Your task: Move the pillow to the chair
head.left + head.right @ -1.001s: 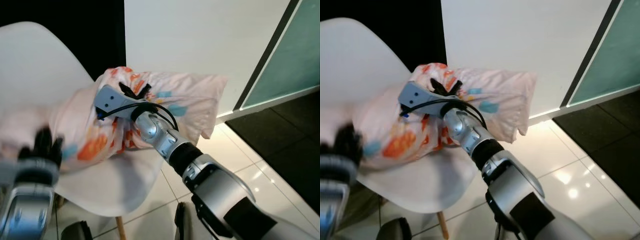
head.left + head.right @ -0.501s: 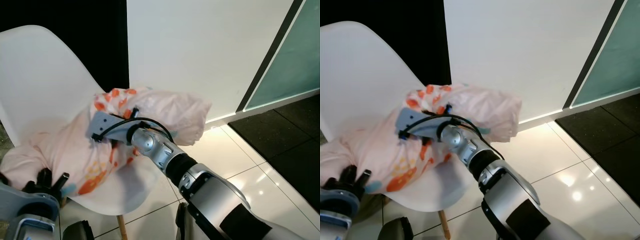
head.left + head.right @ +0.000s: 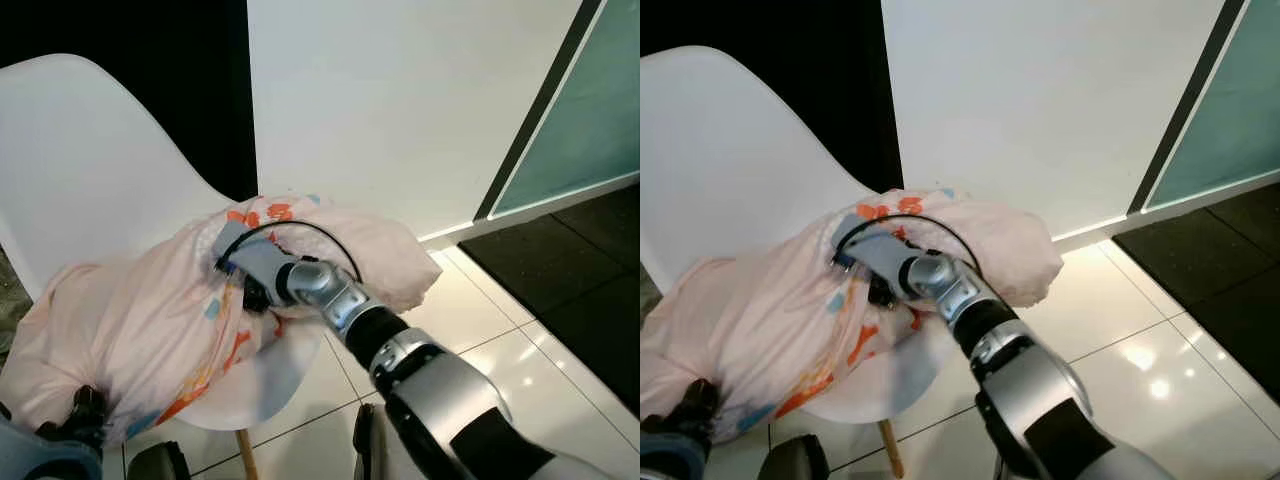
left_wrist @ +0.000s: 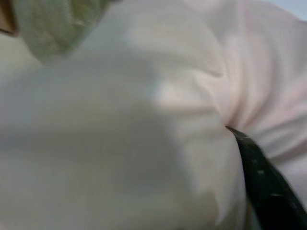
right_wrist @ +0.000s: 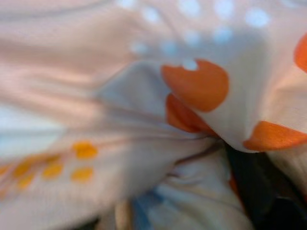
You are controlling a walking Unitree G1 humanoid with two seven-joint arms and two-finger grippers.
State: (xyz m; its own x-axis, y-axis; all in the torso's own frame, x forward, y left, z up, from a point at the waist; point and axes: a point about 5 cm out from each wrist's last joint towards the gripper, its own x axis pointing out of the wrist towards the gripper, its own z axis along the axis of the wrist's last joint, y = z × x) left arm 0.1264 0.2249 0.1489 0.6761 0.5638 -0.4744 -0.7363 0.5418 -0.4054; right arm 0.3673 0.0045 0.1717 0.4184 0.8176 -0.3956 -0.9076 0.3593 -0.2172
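Lying across the seat of the white chair, the pale pink pillow with orange and blue flowers spreads from the chair's left edge to its right front, one corner hanging over the tiled floor. The right gripper is buried in the cloth near the pillow's middle, its black fingers clamped on a bunched fold. The left gripper presses into the pillow's lower left end; one black finger shows against the cloth, but whether it grips cannot be told. A white wall stands behind.
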